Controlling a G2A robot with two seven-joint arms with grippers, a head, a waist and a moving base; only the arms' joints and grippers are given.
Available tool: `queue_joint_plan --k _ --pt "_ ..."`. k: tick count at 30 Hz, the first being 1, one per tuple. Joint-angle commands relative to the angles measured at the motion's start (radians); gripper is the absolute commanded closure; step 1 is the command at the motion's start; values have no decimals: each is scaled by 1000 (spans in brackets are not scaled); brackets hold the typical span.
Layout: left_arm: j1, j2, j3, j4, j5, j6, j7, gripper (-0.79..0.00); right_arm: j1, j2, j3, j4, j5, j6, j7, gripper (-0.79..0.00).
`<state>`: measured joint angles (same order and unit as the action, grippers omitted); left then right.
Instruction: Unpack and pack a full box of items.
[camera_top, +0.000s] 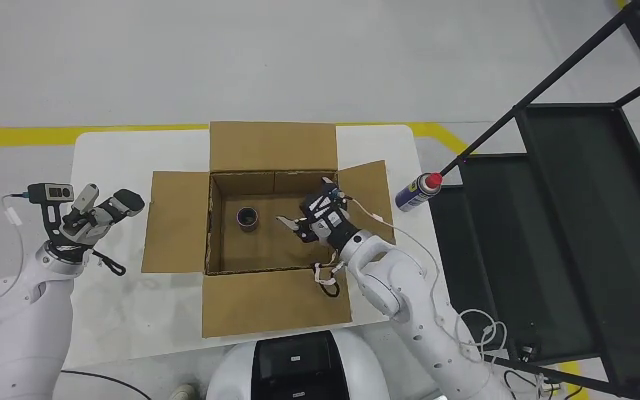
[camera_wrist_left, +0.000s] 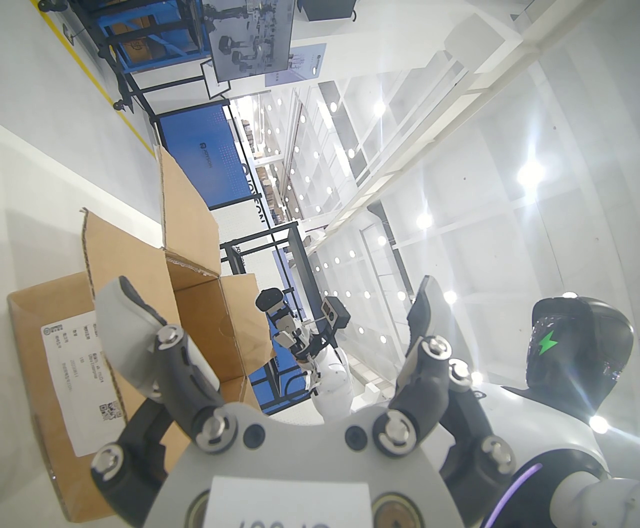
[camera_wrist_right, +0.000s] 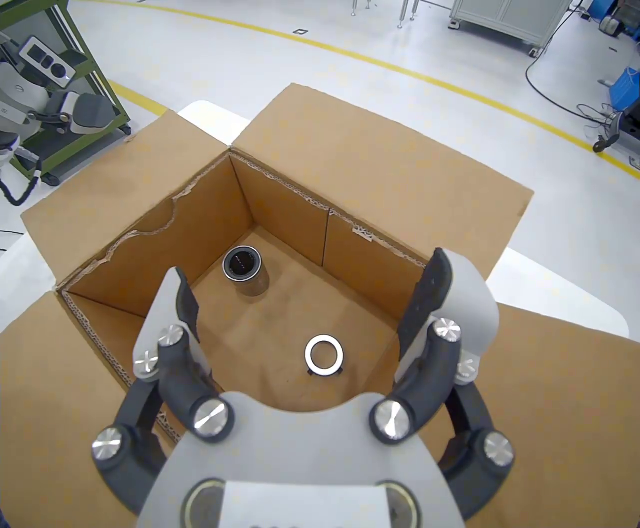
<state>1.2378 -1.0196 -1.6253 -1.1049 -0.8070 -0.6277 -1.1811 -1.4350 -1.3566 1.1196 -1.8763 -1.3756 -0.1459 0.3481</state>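
Observation:
An open cardboard box stands mid-table with all flaps folded out. On its floor a dark cylinder stands upright near the far left corner, and a white ring lies flat nearer the right wall. My right gripper hangs open and empty over the box's right half, above the ring. My left gripper is open and empty at the table's left edge, apart from the box; its view takes in the box's outer wall.
A blue spray can with a red cap stands on the table beyond the box's right flap. A dark metal shelf frame stands to the right of the table. White tabletop shows around the box.

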Motion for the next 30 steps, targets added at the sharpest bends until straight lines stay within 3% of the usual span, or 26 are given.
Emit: queue_joint_plan --k 1,5,8,11,17,24,30 --pt "0 0 0 0 0 0 0 -785 0 0 0 0 0 0 0 -785" --pt "0 0 0 0 0 0 0 -785 6 0 -4 -5 -9 -8 4 -785" --pt "0 0 0 0 0 0 0 -785 64 -3 -46 -18 -59 -35 99 -785" --pt "0 0 0 0 0 0 0 -785 191 -22 -120 25 -34 -36 275 -785" --pt "0 0 0 0 0 0 0 -785 432 -82 -293 216 98 -12 499 -785" --pt "0 0 0 0 0 0 0 -785 595 -156 -459 447 140 43 548 -785" --pt "0 0 0 0 0 0 0 -785 659 -197 -509 588 171 53 544 -785"
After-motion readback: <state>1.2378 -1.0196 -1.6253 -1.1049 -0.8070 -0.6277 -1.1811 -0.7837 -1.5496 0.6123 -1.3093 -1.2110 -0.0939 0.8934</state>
